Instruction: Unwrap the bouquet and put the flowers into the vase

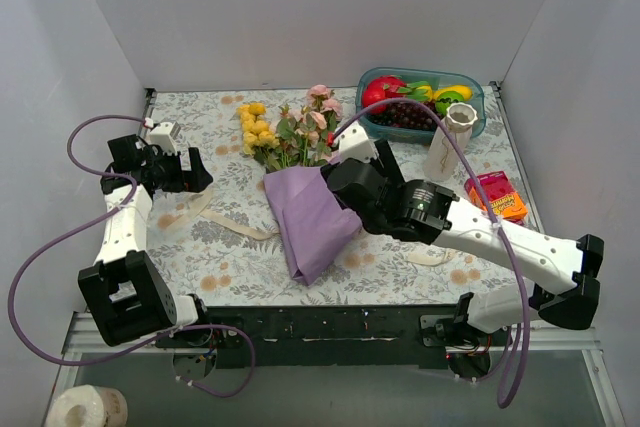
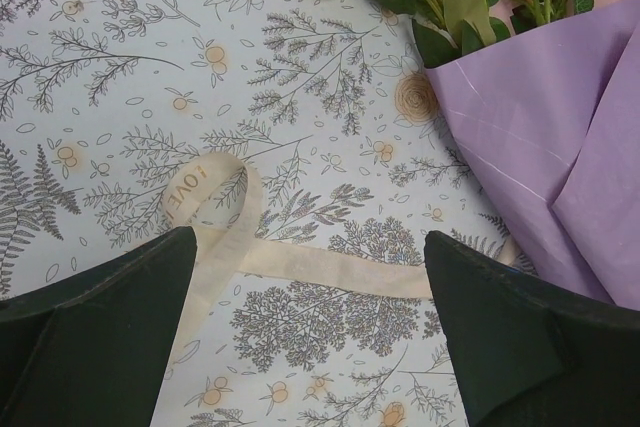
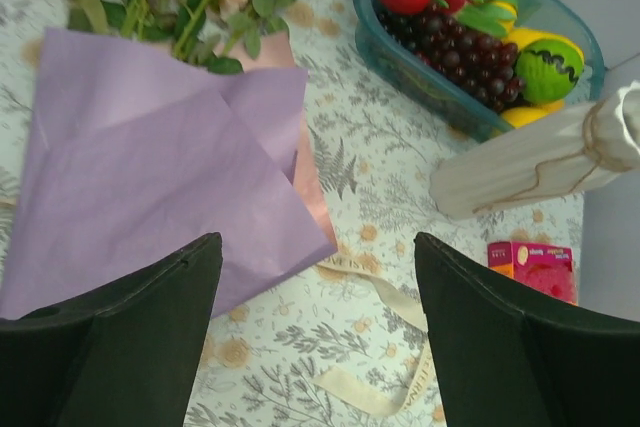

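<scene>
The cream ribbon (image 2: 300,269) lies loose beside the bouquet (image 1: 297,185); purple paper (image 1: 312,225) wraps the flowers (image 1: 262,133), none yet in the vase (image 1: 445,147). My left fingers (image 2: 100,332) and right fingers (image 3: 110,342) are spread, empty.

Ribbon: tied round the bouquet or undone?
Undone. The cream ribbon lies loose and flat on the table beside the purple paper; no band crosses it in any view.

White arm links (image 1: 128,227), black joints (image 1: 405,205), purple cables (image 1: 526,342), dark tool fingers (image 2: 100,337).
</scene>
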Action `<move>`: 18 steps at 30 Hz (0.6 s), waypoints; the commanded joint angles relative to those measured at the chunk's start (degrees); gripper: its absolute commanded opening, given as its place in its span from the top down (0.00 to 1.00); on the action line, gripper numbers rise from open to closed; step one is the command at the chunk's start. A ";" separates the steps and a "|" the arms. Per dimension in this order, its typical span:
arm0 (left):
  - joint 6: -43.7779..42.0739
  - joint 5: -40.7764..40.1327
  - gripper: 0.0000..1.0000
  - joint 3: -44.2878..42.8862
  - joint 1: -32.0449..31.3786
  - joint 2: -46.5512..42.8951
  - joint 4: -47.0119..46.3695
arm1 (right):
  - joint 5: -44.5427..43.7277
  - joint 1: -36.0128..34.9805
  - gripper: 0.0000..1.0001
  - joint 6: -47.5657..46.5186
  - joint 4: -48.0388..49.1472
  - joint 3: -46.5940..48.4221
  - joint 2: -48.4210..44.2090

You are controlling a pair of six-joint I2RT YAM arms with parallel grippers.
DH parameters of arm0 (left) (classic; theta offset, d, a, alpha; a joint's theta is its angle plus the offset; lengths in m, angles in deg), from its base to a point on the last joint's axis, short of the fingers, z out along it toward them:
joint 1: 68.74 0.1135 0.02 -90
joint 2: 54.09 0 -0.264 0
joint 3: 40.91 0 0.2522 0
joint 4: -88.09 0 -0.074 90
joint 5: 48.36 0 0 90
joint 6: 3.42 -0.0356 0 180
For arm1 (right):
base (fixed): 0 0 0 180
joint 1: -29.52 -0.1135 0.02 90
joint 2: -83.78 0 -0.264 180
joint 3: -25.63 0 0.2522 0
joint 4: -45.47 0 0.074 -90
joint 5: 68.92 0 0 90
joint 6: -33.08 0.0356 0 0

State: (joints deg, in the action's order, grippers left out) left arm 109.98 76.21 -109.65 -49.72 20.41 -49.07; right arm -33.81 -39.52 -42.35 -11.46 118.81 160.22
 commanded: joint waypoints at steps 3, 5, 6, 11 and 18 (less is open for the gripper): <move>-0.11 0.85 0.02 -2.50 0.31 -1.99 0.62 | 4.79 0.04 0.13 -6.48 4.16 12.76 8.96; -0.02 0.85 0.02 -2.76 0.31 -1.99 0.97 | 4.54 -1.09 0.12 -4.12 -0.31 18.37 17.39; 0.07 0.85 0.02 -2.85 0.31 -2.25 0.98 | 2.44 -2.06 0.11 -3.41 -1.72 19.45 20.12; -0.37 0.68 0.02 -3.11 0.31 -1.90 1.77 | -1.09 -10.14 0.09 3.62 -12.36 25.34 35.69; 0.68 4.19 0.02 -6.19 3.82 1.52 3.26 | -1.79 -13.93 0.09 4.68 -10.18 23.86 43.00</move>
State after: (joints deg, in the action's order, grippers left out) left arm 110.14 77.06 -111.86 -48.17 20.67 -47.43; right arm -32.56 -53.29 -40.01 -20.71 141.91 205.62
